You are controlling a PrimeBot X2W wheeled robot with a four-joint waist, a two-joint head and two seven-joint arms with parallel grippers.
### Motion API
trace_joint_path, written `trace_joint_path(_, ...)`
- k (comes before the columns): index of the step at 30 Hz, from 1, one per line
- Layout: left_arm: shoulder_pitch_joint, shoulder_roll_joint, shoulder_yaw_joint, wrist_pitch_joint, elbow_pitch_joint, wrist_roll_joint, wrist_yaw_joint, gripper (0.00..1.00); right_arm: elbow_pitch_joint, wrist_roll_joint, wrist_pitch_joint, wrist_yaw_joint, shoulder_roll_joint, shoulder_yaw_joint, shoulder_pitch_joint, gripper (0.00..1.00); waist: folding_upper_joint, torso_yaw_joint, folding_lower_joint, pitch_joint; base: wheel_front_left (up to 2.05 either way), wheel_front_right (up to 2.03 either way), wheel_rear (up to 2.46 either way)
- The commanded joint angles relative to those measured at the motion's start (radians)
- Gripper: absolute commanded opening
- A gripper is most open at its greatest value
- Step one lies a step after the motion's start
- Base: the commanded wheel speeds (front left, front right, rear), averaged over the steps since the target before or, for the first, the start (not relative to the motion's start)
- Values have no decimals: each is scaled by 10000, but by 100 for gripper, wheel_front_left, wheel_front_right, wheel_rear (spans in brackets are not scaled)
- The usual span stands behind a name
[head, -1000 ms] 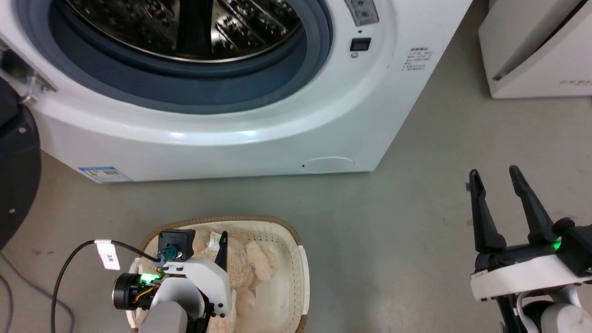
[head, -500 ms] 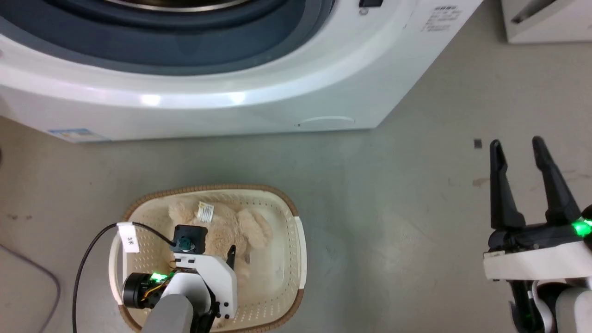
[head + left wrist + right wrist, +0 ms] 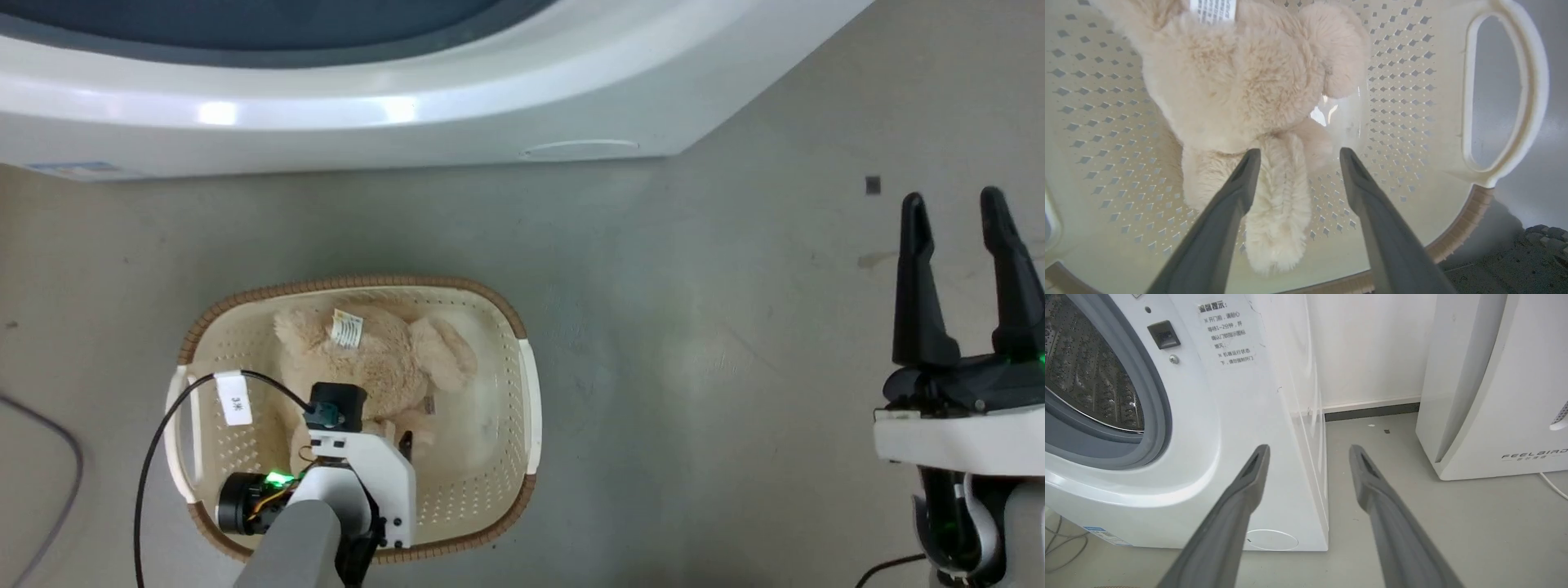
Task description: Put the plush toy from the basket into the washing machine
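The cream-beige plush toy (image 3: 384, 355) lies in the oval perforated basket (image 3: 500, 384) on the grey floor, its white tag facing up. My left gripper (image 3: 390, 437) reaches down into the basket and is open. In the left wrist view the left gripper (image 3: 1297, 152) straddles one stubby limb of the plush toy (image 3: 1241, 81), just over the basket (image 3: 1412, 81) bottom; I cannot tell if it touches. The washing machine (image 3: 408, 106) stands beyond the basket. My right gripper (image 3: 952, 200) hangs open and empty at the right, and the right gripper (image 3: 1308, 449) faces the washing machine (image 3: 1229, 437) with its steel drum showing.
A white FEELBIRD appliance (image 3: 1494, 396) stands right of the washer by the wall. A black cable with a white label (image 3: 234, 398) loops over the basket's left side. Bare grey floor (image 3: 694, 367) lies between the basket and my right arm. The basket's handle opening (image 3: 1494, 94) is at the right.
The head camera has tilted down, so the washer slid up and the whole basket came into view. My left gripper now sits farther from the toy's tag, over its lower limbs, still open.
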State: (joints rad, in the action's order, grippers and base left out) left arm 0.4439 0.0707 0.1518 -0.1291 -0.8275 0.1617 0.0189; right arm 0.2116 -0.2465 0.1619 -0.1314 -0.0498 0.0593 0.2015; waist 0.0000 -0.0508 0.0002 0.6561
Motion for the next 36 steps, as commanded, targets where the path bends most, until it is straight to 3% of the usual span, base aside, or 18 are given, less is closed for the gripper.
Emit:
trace_joint_path(1, 327, 120, 57, 56, -372, 131, -81, 100, 170, -163, 137, 4, -3, 44, 298, 100, 0, -41, -2, 289, 0, 0, 0)
trace_joint_path(13, 1145, 571, 351, 241, -1604, 444, -48, 100, 517, -584, 386, 5, -3, 112, 767, 100, 0, -207, -2, 1384, 0, 0, 0)
trace_joint_path(27, 2041, 708, 761, 825, -2941, 767, -100, 100, 814, -1005, 656, 6, -4, 324, 1234, 100, 0, -283, -2, 2347, 0, 0, 0)
trace_joint_path(28, 2094, 710, 806, 845, -3044, 791, -54, 46, 830, -1034, 677, 6, -4, 329, 1269, 100, 0, -284, -2, 2396, 0, 0, 0)
trace_joint_path(29, 2150, 715, 862, 912, -3147, 799, -23, 12, 848, -1066, 698, 6, -4, 338, 1303, 100, 0, -283, -2, 2438, 0, 0, 0)
trace_joint_path(30, 2207, 731, 952, 976, -3250, 771, -4, 0, 863, -1105, 719, 6, -4, 345, 1336, 100, 0, -290, -2, 2473, 0, 0, 0)
trace_joint_path(36, 2530, 779, 1199, 1190, -3864, 918, 130, 0, 923, -1327, 843, 7, -4, 409, 1491, 100, 0, -328, -2, 2575, 0, 0, 0)
